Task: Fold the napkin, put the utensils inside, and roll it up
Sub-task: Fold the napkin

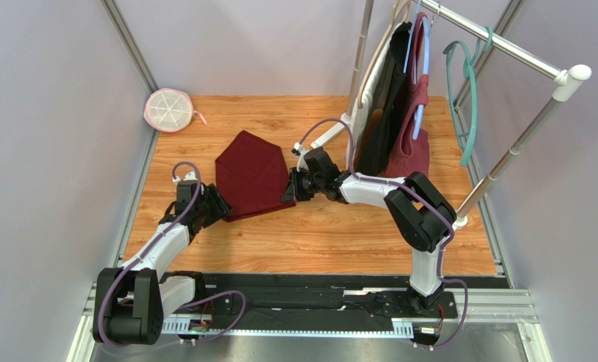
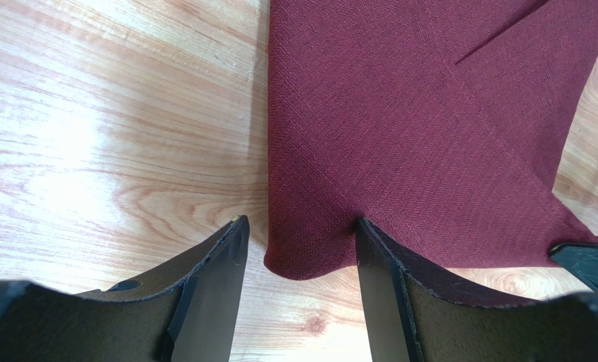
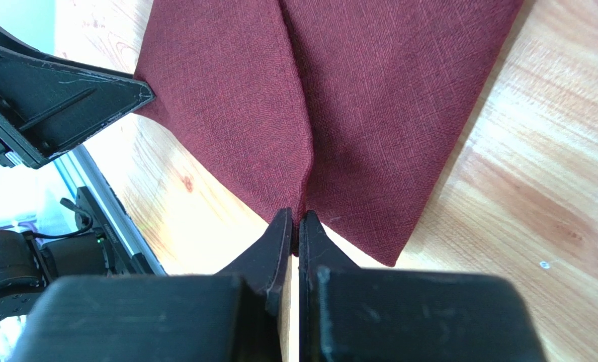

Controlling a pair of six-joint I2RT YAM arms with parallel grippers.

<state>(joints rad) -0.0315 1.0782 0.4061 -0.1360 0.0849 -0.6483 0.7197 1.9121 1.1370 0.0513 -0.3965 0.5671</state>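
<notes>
The napkin (image 1: 253, 173), a dark red cloth, lies folded into a pointed shape on the wooden table. My right gripper (image 1: 288, 188) is at its right edge. In the right wrist view that gripper (image 3: 295, 219) is shut on a pinched ridge of the napkin (image 3: 355, 90). My left gripper (image 1: 217, 205) stands open at the cloth's near left corner. In the left wrist view the napkin's (image 2: 400, 113) rounded corner lies between the spread fingers of the left gripper (image 2: 300, 226); the right finger rests against the cloth. The utensils are out of view.
A round white mesh disc with a pink rim (image 1: 169, 110) lies at the back left. At the back right a clothes rack (image 1: 506, 45) carries a dark garment (image 1: 389, 98), a burgundy bag (image 1: 413, 143) and a teal hanger (image 1: 460, 90). Grey walls enclose both sides.
</notes>
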